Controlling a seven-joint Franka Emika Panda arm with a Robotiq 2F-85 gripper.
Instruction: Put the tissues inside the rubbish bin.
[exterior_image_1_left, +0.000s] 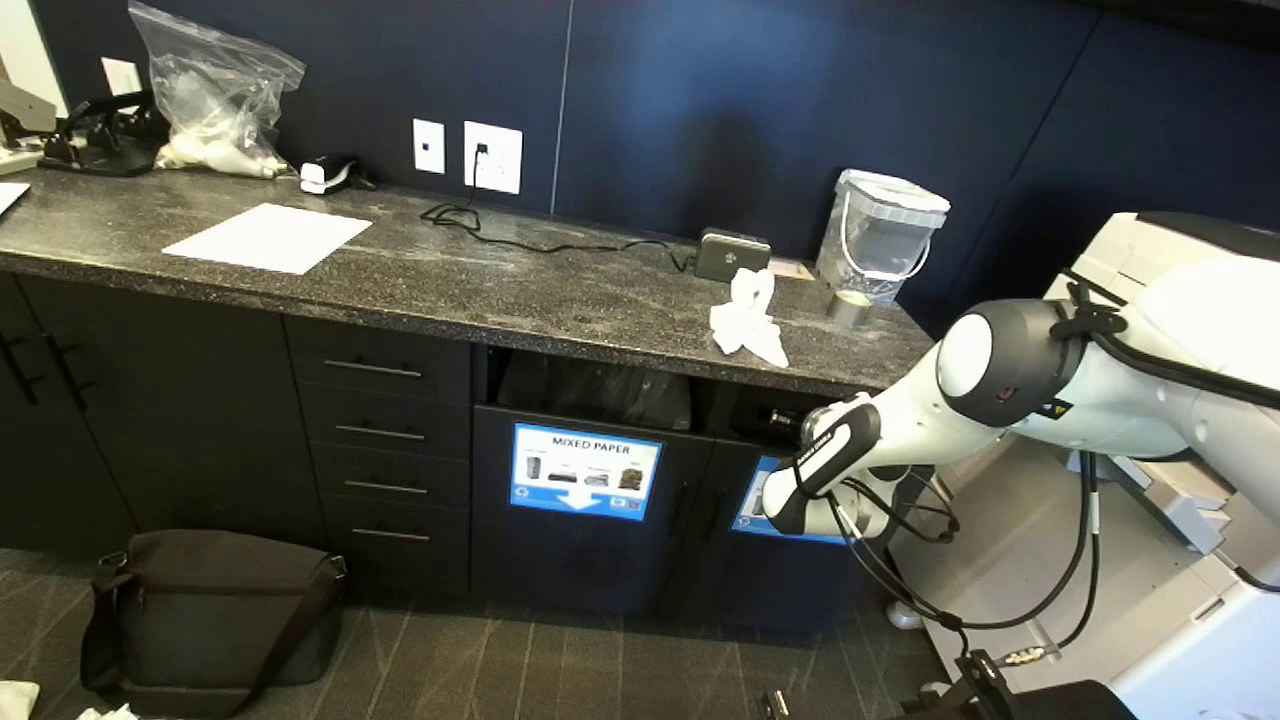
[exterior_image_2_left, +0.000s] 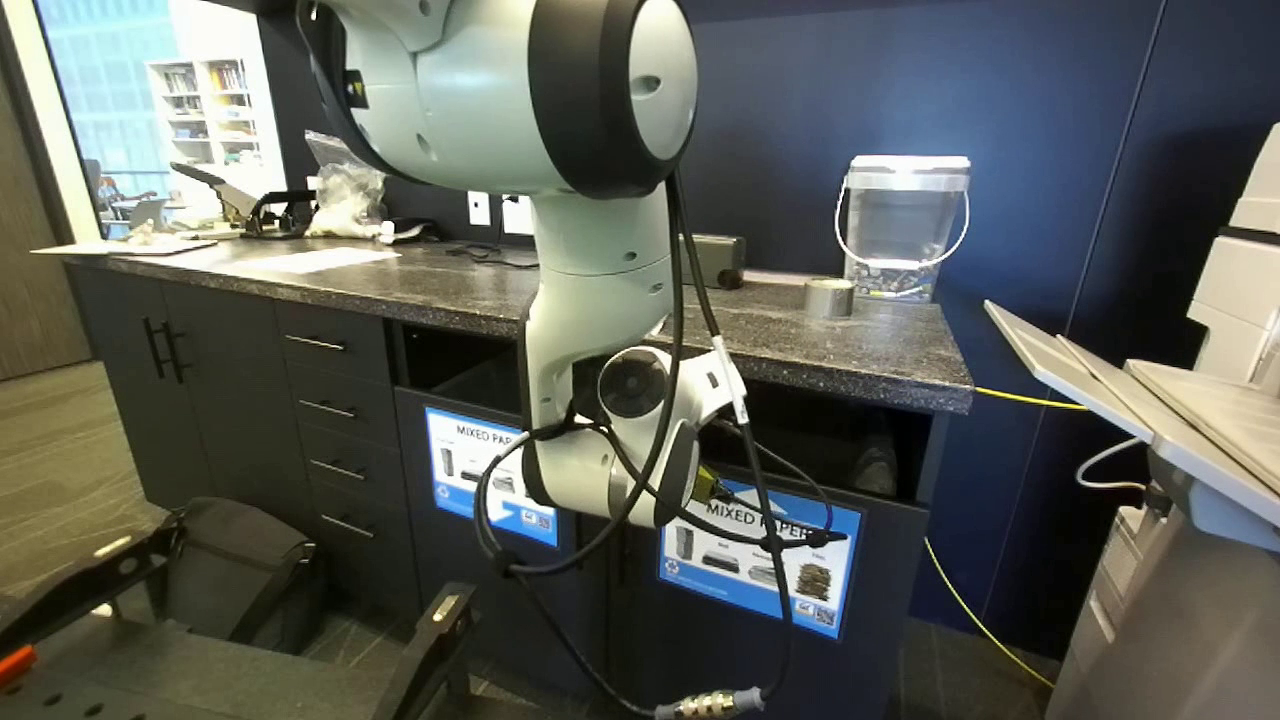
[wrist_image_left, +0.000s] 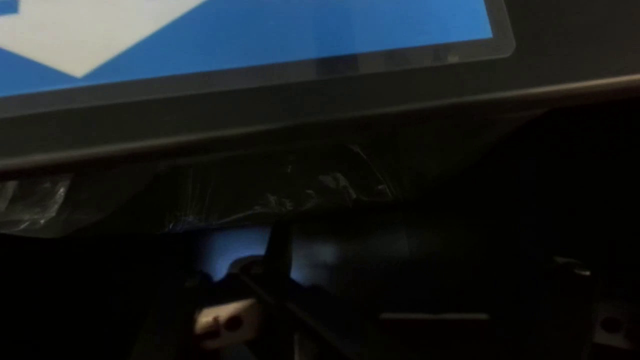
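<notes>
The tissues (exterior_image_1_left: 748, 318) lie as a crumpled white clump on the counter near its front edge; my arm hides most of them in an exterior view. A see-through tapered bucket (exterior_image_1_left: 885, 235) stands at the counter's back right. It also shows in an exterior view (exterior_image_2_left: 905, 220), with a white top that looks like a lid. My gripper (wrist_image_left: 410, 265) is below the counter top, at the dark cabinet opening (exterior_image_2_left: 800, 425) above a mixed paper sign. Its dim fingers look wide apart with nothing visible between them. The exterior views hide the fingertips.
A plastic liner (wrist_image_left: 320, 185) lines the opening's edge in the wrist view. A tape roll (exterior_image_2_left: 829, 298) and a small grey box (exterior_image_1_left: 733, 255) stand on the counter. A paper sheet (exterior_image_1_left: 270, 238) and clear plastic bag (exterior_image_1_left: 215, 110) are farther left. A large machine (exterior_image_1_left: 1060, 540) stands right.
</notes>
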